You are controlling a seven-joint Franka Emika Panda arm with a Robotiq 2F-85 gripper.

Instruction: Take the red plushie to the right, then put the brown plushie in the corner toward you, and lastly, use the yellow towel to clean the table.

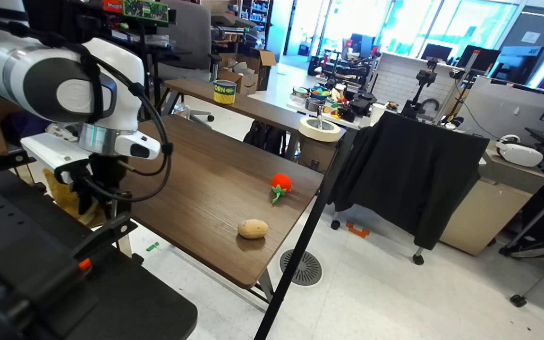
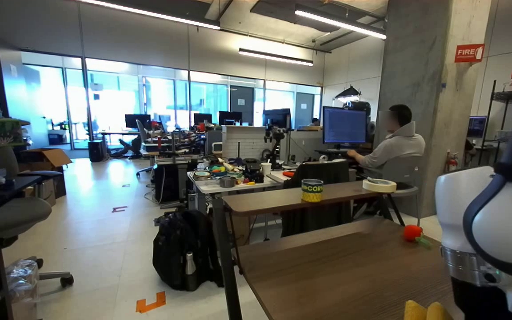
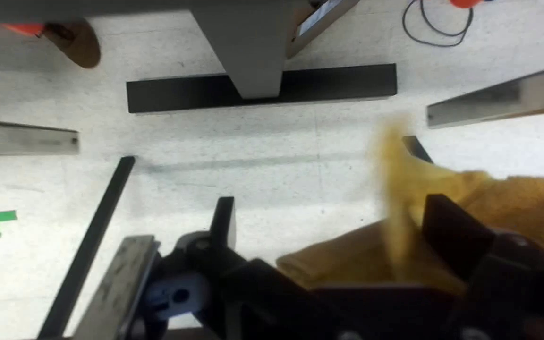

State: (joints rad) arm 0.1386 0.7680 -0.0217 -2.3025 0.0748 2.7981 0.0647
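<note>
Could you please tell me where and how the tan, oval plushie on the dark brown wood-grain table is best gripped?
I'd grip the tan, oval plushie at its middle, across its short width, coming from above: it lies on its long side, top uncovered, and its rounded ends would probably slip.

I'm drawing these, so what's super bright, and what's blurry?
In both exterior views, the windows glare bright and washed out; in an exterior view, the sitting person's face is blurred; in the wrist view, a fold of the towel is smeared.
</note>
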